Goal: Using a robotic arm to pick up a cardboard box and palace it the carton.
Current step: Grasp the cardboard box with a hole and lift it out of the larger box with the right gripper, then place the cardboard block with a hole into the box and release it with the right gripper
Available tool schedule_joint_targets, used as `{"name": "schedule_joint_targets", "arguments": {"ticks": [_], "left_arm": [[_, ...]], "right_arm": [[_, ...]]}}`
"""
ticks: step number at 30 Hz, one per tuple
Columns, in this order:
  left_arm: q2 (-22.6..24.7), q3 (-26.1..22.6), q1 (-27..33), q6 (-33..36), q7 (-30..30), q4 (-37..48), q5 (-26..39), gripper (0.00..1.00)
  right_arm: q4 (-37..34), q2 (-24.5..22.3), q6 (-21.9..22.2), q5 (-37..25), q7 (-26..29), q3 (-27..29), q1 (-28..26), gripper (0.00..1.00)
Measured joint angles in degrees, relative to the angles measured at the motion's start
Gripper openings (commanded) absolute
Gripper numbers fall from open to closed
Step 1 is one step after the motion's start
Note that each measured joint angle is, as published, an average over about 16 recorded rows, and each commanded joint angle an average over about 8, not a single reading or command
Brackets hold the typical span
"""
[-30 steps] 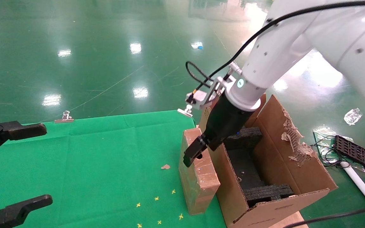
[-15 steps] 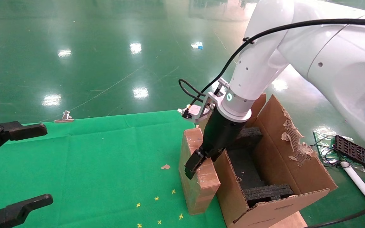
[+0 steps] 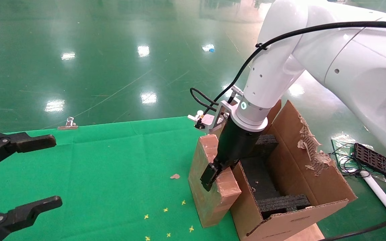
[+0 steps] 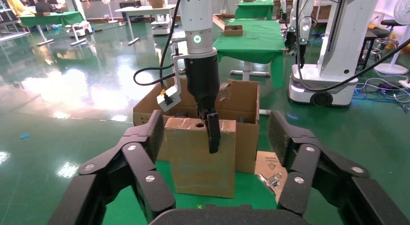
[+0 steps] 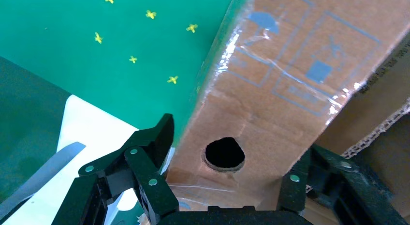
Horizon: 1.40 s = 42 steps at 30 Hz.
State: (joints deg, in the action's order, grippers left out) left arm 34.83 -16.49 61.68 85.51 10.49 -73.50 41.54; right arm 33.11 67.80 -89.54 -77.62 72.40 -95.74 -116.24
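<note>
At the right edge of the green-covered surface, our right gripper closes over the top of the cardboard box, the first half of a 2-part job. The box stands upright on its narrow end, just beside the near wall of the carton, and appears to tilt slightly toward it; whether its base is clear of the cloth we cannot tell. The pickup, as we judge it, is under way but not finished, and the placing is all still to do: the carton holds only its black foam inserts.

From the right wrist view, the 2 fingers straddle the box's narrow taped face, 1 on each broad side, with the round hole between them. They sit spread to about the box's width and are still closing, so we read the grip as not yet clamped on the box. From the left wrist view, 1 black finger runs down the box's broad face below the top edge.

Our left gripper hangs parked over the surface's left edge, well apart from the work, its fingers spread wide and holding nothing. Small yellow marks dot the cloth near the box.
</note>
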Motion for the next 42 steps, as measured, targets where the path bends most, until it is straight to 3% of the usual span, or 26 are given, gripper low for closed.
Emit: {"name": "schedule_joint_targets", "arguments": {"ticks": [12, 25, 32, 33, 40, 41, 42], "left_arm": [[-0.02, -0.05, 0.01, -0.02, -0.02, 0.0, -0.03, 0.0], [-0.04, -0.09, 0.02, -0.04, -0.05, 0.0, -0.06, 0.0], [-0.05, -0.12, 0.03, -0.05, -0.06, 0.0, -0.08, 0.0], [-0.05, -0.12, 0.03, -0.05, -0.06, 0.0, -0.09, 0.06], [-0.06, -0.15, 0.03, -0.07, -0.08, 0.0, -0.1, 0.93], [-0.06, -0.15, 0.03, -0.07, -0.08, 0.0, -0.11, 1.0], [-0.07, -0.16, 0.03, -0.07, -0.08, 0.0, -0.11, 1.0]], "right_arm": [[3.57, -4.43, 2.19, 1.93, -4.17, 1.72, -4.35, 0.0], [5.37, -19.28, 6.9, 2.69, -13.45, 7.85, -18.22, 0.0], [0.93, -25.09, 7.08, -1.68, -13.62, 6.47, -20.66, 0.0], [0.11, -25.59, 6.93, -2.31, -13.44, 6.05, -20.46, 0.0], [-5.72, -27.35, 5.92, -5.0, -12.49, 3.4, -16.31, 0.0], [-6.56, -27.37, 5.85, -5.15, -12.43, 3.12, -15.49, 0.0], [-7.44, -27.33, 5.8, -5.26, -12.38, 2.85, -14.62, 0.0]]}}
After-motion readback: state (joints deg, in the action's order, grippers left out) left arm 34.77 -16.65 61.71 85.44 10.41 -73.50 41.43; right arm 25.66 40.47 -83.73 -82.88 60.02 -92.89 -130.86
